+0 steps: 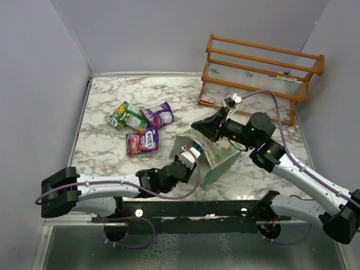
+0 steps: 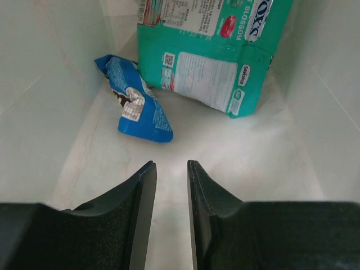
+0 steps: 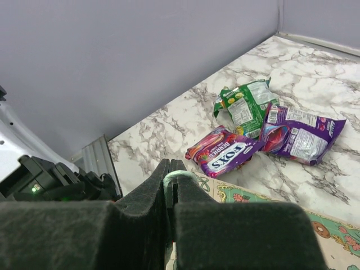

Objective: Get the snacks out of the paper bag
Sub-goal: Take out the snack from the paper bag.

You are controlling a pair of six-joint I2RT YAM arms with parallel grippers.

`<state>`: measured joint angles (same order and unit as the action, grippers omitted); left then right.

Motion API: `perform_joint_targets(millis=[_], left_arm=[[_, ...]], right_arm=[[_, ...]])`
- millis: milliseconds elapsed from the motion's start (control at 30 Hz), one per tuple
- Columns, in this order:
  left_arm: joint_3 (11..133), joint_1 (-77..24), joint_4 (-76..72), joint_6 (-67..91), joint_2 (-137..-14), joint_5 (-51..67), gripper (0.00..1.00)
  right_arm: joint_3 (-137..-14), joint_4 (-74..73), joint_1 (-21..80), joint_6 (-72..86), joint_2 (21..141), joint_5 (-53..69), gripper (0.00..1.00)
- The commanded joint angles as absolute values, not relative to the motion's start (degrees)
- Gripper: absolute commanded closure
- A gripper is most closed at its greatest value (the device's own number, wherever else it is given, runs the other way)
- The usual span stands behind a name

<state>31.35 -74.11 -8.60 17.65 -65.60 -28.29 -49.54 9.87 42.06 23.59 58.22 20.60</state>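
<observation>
The mint-green paper bag (image 1: 216, 160) lies on its side mid-table, mouth toward the left. My left gripper (image 1: 190, 154) reaches into the mouth. In the left wrist view it (image 2: 170, 164) is open and empty, jaws a narrow gap apart, just short of a blue packet (image 2: 138, 104) and a teal packet (image 2: 211, 50) on the white inside. My right gripper (image 1: 201, 125) is shut on the bag's upper rim (image 3: 179, 179) and holds it up. A green packet (image 1: 126, 116), a purple packet (image 1: 159, 114) and a red-pink packet (image 1: 142, 140) lie on the table left of the bag.
A wooden slatted rack (image 1: 259, 73) stands at the back right with a small white-and-red card (image 1: 207, 100) at its foot. Grey walls close the marble table (image 1: 107, 157) on three sides. The right wrist view shows the outside packets (image 3: 225, 152) beyond the bag's printed side (image 3: 270, 208).
</observation>
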Motion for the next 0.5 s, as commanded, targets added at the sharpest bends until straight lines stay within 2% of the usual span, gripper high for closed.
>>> perform_joint_targets(millis=[0, 300, 467], left_arm=[[30.29, -74.26, -22.48, 11.50, -70.75, -32.39, 0.65], [30.26, -73.07, -37.52, 2.88, -83.79, -36.77, 0.42], [32.86, -70.97, -39.11, -0.05, -89.91, -39.31, 0.36]], right_arm=[[-50.53, 9.20, 42.19, 22.85, 56.62, 18.77, 0.98], [-50.56, 8.56, 42.19, 22.99, 55.29, 18.45, 0.98], [-50.90, 7.41, 42.19, 22.82, 54.66, 18.42, 0.98]])
